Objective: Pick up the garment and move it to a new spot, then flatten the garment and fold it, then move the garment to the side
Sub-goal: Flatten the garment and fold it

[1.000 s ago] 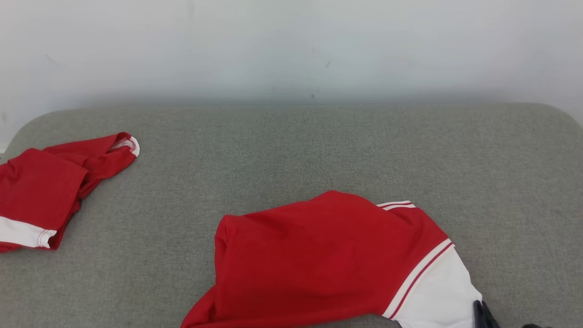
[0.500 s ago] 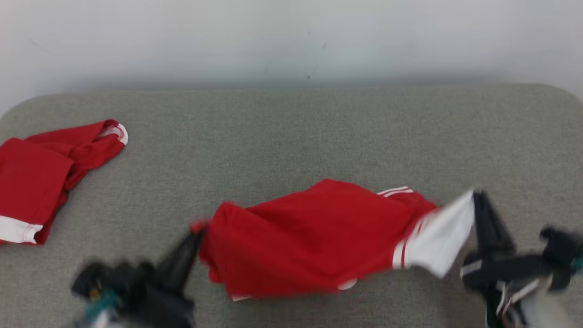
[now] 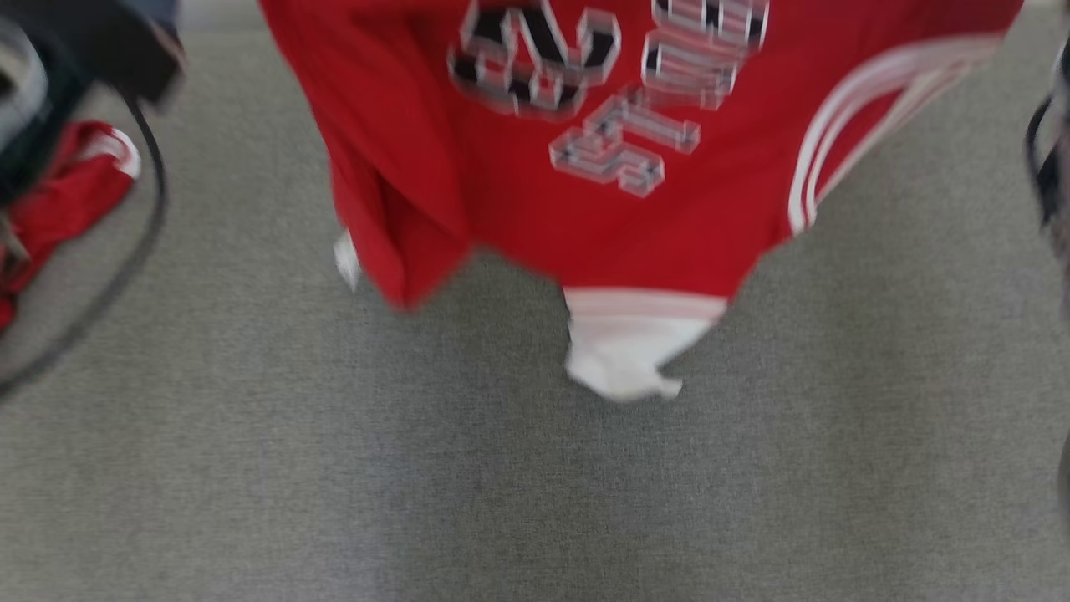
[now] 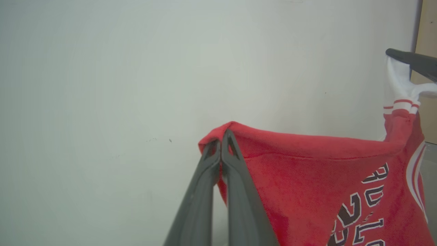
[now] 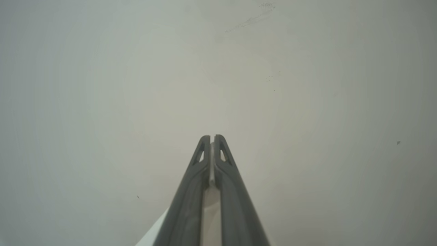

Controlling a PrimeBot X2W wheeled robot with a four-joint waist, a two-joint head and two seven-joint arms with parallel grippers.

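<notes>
Red with white sleeves, striped trim and black-and-white lettering, the garment [image 3: 543,217] is hanging spread in the air above the grey cushion [image 3: 501,502]. The left gripper [image 4: 221,138] is pinching its red upper edge. The right gripper [image 5: 212,138] is pinching white sleeve cloth, jaws pressed tight.

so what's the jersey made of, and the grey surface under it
Jersey: looks like soft knit fabric, matte red with white trim. It hangs limp and folds on itself, and the left wrist view shows a slightly fuzzy face. Surface: seemingly woven upholstery cloth, matte grey, with a fine speckled weave.
</notes>
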